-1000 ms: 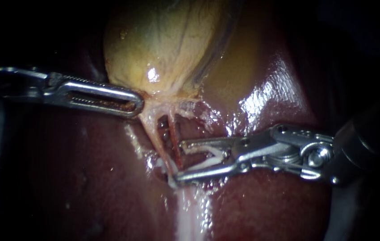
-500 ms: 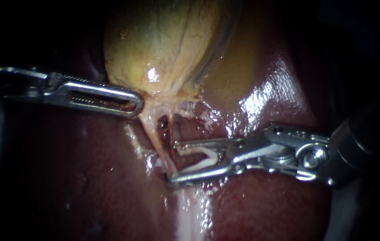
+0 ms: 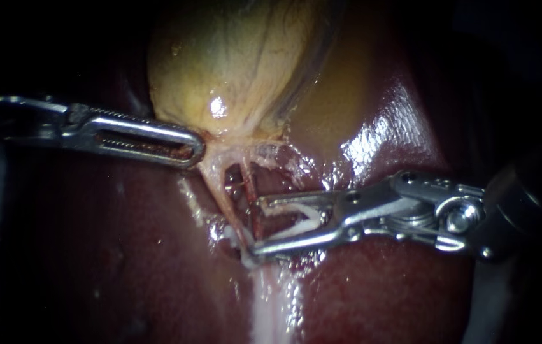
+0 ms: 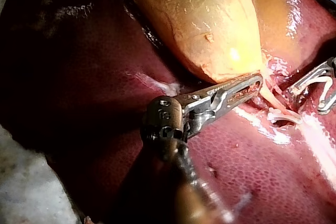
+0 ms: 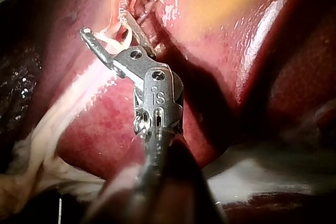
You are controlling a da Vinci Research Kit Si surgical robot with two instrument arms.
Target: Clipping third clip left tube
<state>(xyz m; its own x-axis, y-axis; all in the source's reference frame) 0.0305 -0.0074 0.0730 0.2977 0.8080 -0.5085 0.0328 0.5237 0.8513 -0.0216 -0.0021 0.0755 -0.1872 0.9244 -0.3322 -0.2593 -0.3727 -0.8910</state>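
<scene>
The right instrument [image 3: 258,227] had eased back off the tubes [image 3: 225,202], end effector spread wide, holding its unclosed clip [image 3: 299,220], so clipping waited. The left instrument [image 3: 195,151] stayed clamped on the gallbladder [image 3: 232,64].

**Ochre, maroon and silver**

The gallbladder [image 3: 239,64] is ochre-yellow with fine dark veining; the liver [image 3: 124,255] glossy dark maroon, finely speckled. The left instrument [image 3: 191,148] and right instrument [image 3: 258,227] are bright silver, the clip [image 3: 302,220] white.
</scene>
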